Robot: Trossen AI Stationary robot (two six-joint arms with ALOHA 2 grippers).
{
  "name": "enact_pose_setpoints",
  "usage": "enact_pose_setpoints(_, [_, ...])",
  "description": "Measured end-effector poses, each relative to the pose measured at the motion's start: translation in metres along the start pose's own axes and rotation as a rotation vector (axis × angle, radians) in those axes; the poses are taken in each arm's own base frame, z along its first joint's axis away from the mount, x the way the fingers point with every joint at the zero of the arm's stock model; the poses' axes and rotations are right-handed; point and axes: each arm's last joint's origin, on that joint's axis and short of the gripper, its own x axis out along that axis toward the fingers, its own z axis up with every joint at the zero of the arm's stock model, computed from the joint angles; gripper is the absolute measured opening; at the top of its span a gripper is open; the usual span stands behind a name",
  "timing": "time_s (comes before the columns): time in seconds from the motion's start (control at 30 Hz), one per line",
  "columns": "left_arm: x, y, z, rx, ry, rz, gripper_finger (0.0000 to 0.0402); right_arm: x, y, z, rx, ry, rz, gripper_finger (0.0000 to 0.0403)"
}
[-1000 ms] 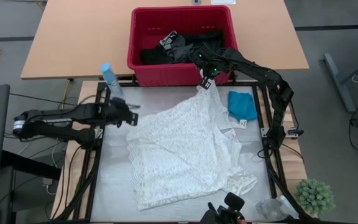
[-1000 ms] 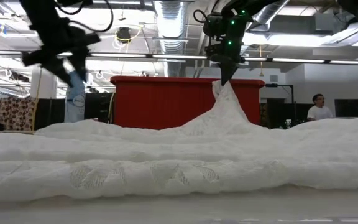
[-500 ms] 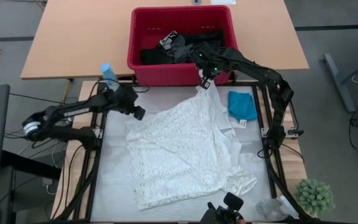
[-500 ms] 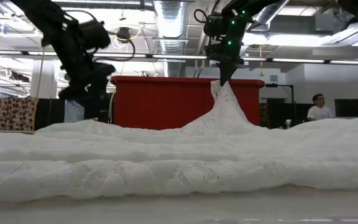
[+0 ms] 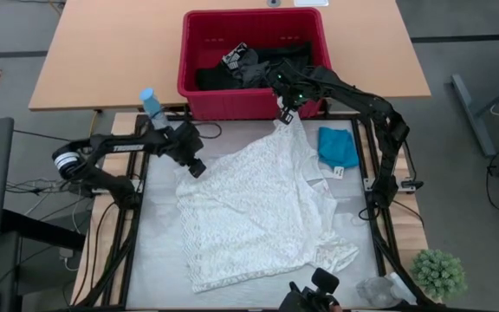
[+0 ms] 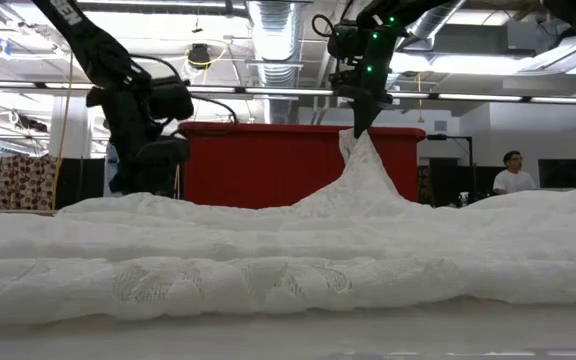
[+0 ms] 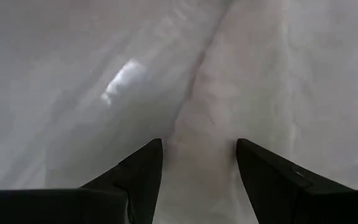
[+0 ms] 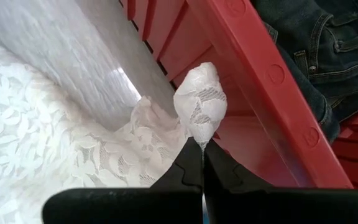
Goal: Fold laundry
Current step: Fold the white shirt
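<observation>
1. White lacy garment spread over counter, frame centre.
2. Red basket, upper centre, holds dark clothes.
3. Right gripper fingers clenched on garment's top corner, lifted.
4. Left gripper fingers apart, at garment's upper-left edge.
5. Teal garment, right of centre.

Red basket behind; mat's left strip bare

Readable text: "TROSSEN" on the left arm.
Tag on teal garment: white, too small to read.
Tag in basket: print illegible.
</observation>
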Motion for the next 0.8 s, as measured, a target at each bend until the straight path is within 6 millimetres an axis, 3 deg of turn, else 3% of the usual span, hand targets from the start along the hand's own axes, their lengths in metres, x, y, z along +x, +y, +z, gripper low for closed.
enact_pose_setpoints(0.23, [0.009,0.003,-0.001,0.011,0.039,0.033,0.0190,0.000,0.000,0.000,0.000,0.001,0.000,0.0020])
enact_pose_setpoints(0.33, [0.007,0.003,-0.004,0.002,0.062,0.037,0.0153,0.000,0.000,0.000,0.000,0.001,0.000,0.0020])
enact_pose_setpoints(0.53, [0.005,0.004,-0.008,0.061,0.097,0.049,0.0021,0.000,0.000,0.000,-0.002,0.005,0.001,0.0020])
enact_pose_setpoints(0.8, [-0.006,0.002,-0.002,-0.003,0.141,0.085,0.0003,0.000,-0.001,-0.005,0.020,0.056,-0.058,0.0019])
